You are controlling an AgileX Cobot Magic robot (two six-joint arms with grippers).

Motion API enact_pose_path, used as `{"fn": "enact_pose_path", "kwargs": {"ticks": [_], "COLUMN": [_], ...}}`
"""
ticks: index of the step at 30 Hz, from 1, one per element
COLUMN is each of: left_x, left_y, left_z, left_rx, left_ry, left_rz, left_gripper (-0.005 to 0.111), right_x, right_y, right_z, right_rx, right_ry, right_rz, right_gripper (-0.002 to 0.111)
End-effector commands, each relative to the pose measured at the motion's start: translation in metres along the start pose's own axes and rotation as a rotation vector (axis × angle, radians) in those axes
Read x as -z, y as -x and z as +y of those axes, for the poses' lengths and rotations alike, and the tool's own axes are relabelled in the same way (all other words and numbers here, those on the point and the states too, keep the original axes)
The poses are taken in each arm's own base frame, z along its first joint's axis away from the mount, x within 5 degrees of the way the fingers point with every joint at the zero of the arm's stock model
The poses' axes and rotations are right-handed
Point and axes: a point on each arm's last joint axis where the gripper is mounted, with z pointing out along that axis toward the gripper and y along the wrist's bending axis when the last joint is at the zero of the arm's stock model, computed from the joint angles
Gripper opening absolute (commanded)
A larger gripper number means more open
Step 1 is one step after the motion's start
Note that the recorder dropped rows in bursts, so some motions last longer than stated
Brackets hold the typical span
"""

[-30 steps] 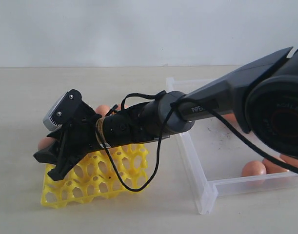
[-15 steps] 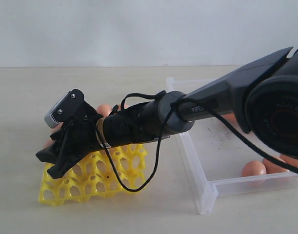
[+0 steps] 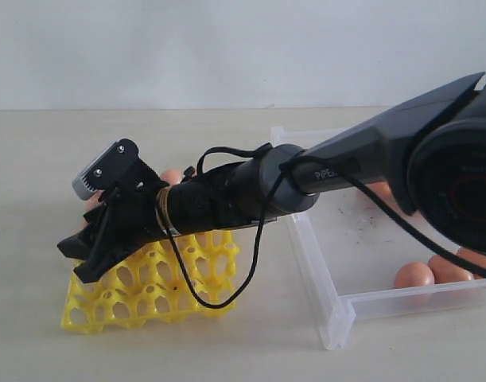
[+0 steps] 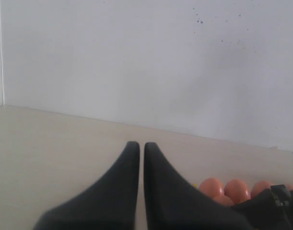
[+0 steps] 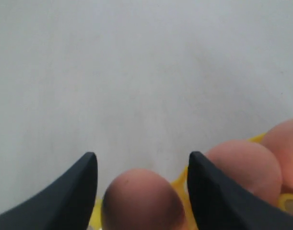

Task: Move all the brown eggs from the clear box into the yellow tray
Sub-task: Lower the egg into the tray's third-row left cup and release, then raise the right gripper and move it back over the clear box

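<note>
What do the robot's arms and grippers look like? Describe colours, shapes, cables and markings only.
The right arm is a dark grey tube with white PiPER lettering, a looping black cable, tan cord wound round its wrist and a grey-faced wrist camera. The right gripper and left gripper have black, tapering fingers.

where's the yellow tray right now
In the exterior view the yellow tray sits on the table at lower left, just left of the clear box and partly under the right gripper.
</note>
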Motion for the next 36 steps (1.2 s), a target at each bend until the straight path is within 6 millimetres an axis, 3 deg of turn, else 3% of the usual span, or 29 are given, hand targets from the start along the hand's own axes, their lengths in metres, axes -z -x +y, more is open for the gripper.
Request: {"fn": "enact_pose_path", "kwargs": {"ticks": [1,8,10,13,19,24,29,34,36], "left_x": [0.0,0.0,0.0,0.0,0.0,0.0,0.0,0.0,0.0], "left_y": [-0.001,-0.001,-0.001,-0.001,-0.001,-0.001,-0.001,-0.001,-0.001], "left_z": [0.0,0.0,0.0,0.0,0.0,0.0,0.0,0.0,0.0], "left_rx": [0.018,0.018,0.018,0.018,0.018,0.018,0.018,0.018,0.018], "left_ry": [-0.002,-0.002,-0.002,-0.002,-0.002,-0.002,-0.002,-0.002,-0.002], "left_rz": [0.001,0.001,-0.002,-0.002,-0.002,-0.002,0.0,0.0,0.0], "left_gripper": [0.004,0.004,0.004,0.004,0.004,0.004,0.004,0.004,0.004], "right_x": [0.017,0.052,0.063,0.082,0.127,0.171,0.22,0.268,0.286], "right_y": [0.037,0.09,0.102,0.116,0.132,0.119,0.089,0.061,0.051], "right_z": [0.001,0.01,0.014,0.025,0.019,-0.008,-0.032,-0.037,-0.038], "right_rx": [-0.006,-0.056,-0.056,0.028,-0.069,-0.136,-0.111,0.052,0.115], "right_ry": [-0.039,-0.076,-0.077,-0.064,-0.149,-0.363,-0.756,-1.197,-1.323], "right_rz": [-0.059,-0.113,-0.095,-0.013,-0.038,-0.04,0.025,0.263,0.486], "right_gripper": [0.053,0.051,0.041,0.003,0.0,0.0,0.0,0.0,0.0]}}
